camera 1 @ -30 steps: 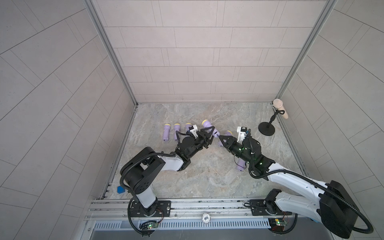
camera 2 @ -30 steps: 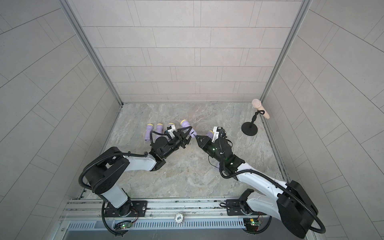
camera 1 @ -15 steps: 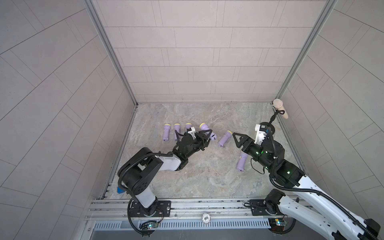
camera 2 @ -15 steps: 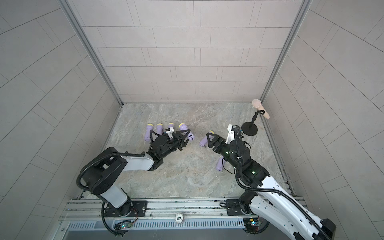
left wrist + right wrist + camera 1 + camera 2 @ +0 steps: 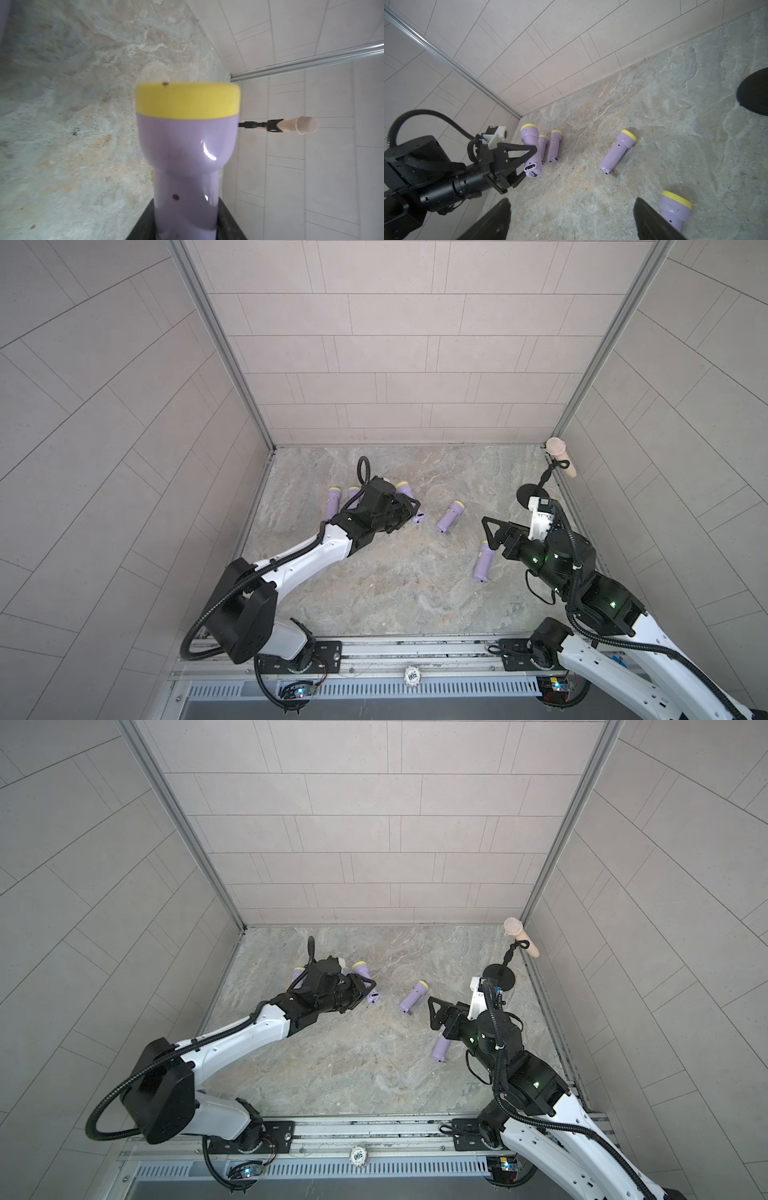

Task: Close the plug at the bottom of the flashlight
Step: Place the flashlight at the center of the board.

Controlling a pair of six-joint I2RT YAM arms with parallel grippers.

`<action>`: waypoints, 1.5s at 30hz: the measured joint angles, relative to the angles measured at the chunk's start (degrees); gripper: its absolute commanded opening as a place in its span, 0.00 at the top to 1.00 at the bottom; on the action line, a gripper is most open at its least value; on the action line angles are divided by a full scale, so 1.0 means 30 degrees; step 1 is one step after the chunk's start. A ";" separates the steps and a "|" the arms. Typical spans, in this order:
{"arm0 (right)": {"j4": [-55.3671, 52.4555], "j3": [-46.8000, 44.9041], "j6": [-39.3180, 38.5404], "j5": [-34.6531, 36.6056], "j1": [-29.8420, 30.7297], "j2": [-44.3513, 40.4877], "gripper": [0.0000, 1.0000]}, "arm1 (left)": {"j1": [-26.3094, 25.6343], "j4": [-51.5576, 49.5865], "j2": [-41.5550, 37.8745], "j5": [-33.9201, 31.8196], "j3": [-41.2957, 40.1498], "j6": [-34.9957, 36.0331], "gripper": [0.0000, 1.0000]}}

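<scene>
My left gripper (image 5: pixel 406 506) (image 5: pixel 362 986) is shut on the barrel of a purple flashlight (image 5: pixel 409 499) (image 5: pixel 187 145) with a yellow head, held just above the floor. The right wrist view shows the flashlight's bottom end (image 5: pixel 530 167): a white oval round a dark slot, with a small dark plug stub (image 5: pixel 535 175) beside it. I cannot tell whether the plug is seated. My right gripper (image 5: pixel 490 533) (image 5: pixel 571 209) is open and empty. It hangs well to the right of the held flashlight.
Several more purple flashlights lie on the stone floor. Three (image 5: pixel 333 504) are behind the left gripper, one (image 5: pixel 450 516) in the middle has a grey tab (image 5: pixel 612 174) sticking out, and one (image 5: pixel 483 562) lies beside the right gripper. A microphone stand (image 5: pixel 530 493) is at the back right.
My right gripper has opened and drawn back to the right, away from the held flashlight's bottom end. The left gripper has shifted slightly left with the flashlight still in it.
</scene>
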 measured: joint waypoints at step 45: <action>-0.1107 -0.1326 -0.1319 -0.1923 0.0000 -0.2514 0.06 | 0.1013 -1.8185 1.6939 -0.6900 1.9591 0.8998 1.00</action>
